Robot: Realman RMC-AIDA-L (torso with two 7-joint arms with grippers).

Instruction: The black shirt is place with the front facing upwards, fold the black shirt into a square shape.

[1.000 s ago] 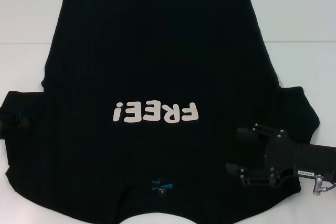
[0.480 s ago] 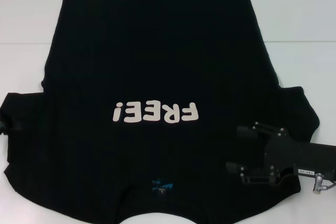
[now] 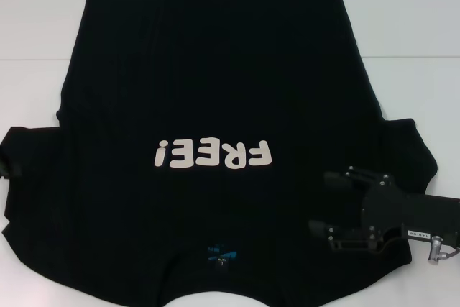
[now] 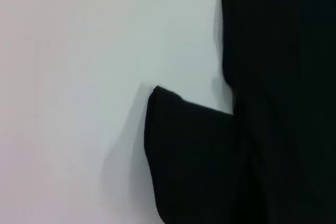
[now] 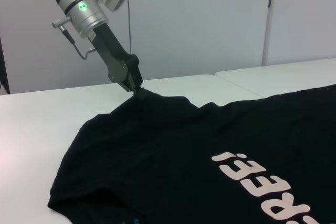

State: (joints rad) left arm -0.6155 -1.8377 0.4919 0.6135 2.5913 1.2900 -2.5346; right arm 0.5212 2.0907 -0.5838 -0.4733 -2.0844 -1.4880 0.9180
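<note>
The left gripper [image 5: 134,85], fingers clenched on the black shirt [image 3: 215,91] sleeve, holds it close to the worktop [image 5: 42,114], starting the fold, while the right gripper [image 3: 327,205] hovers released beside the "FREE!" lettering [image 3: 213,154].

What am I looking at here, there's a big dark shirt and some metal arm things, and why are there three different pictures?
This is a two-armed robot folding a plain black cloth T-shirt with white "FREE!" lettering, spread front-up on a white table. One picture comes from a camera on the robot's head, looking down. The other two come from cameras on its wrists. The right gripper hovers open over the shirt near its right sleeve. In the right wrist view, the left gripper pinches the left sleeve, gathering the cloth into a small peak. The left wrist view shows only that sleeve against the table.
</note>
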